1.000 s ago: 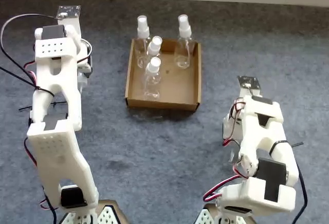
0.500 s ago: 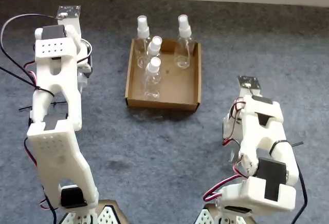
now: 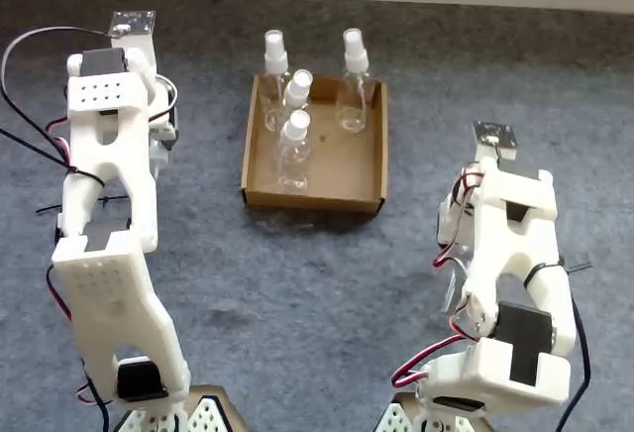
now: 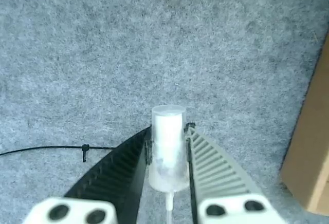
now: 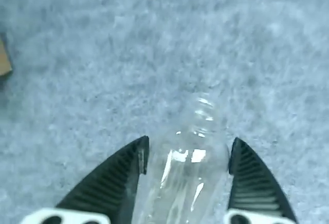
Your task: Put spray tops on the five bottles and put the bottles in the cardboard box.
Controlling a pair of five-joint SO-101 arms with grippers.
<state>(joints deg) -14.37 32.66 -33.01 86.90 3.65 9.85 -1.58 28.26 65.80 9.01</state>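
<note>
On the grey carpet (image 3: 327, 293) near the cardboard box (image 3: 312, 197) (four capped bottles (image 3: 294, 150) inside), the left gripper (image 4: 168, 130) pinches a spray top (image 4: 168, 154); the right gripper (image 5: 189, 143) is part open around the body of the uncapped bottle (image 5: 187, 175), likely light, slippery, easily squashed.

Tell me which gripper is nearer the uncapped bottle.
Right. The right gripper is part open around the bottle, a finger on either side. The left gripper holds a spray top on the other side of the box.
</note>
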